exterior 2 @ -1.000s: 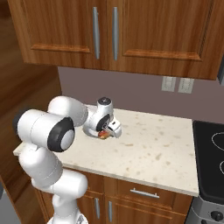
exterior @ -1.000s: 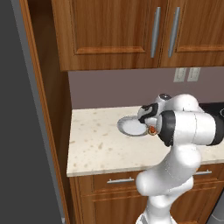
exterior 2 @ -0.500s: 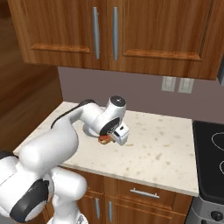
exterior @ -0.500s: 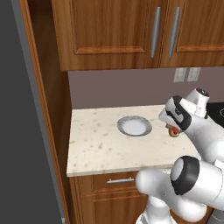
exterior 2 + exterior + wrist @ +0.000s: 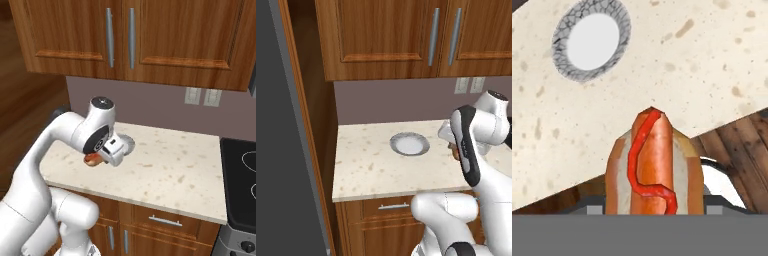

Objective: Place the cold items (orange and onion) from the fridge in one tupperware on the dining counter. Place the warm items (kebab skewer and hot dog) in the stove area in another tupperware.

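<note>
One hot dog (image 5: pixel 652 167) sits clamped in the gripper (image 5: pixel 102 155), above the counter (image 5: pixel 170 170). Beside it, an empty grey-rimmed plate (image 5: pixel 409 144) rests on that counter

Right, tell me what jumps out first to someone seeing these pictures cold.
The hot dog, with a red sauce squiggle on top, sits in the gripper and looms large in the hand view, carried above the speckled counter. Next, the round grey-rimmed plate lies bare on that counter, under the wooden wall cabinets.
</note>
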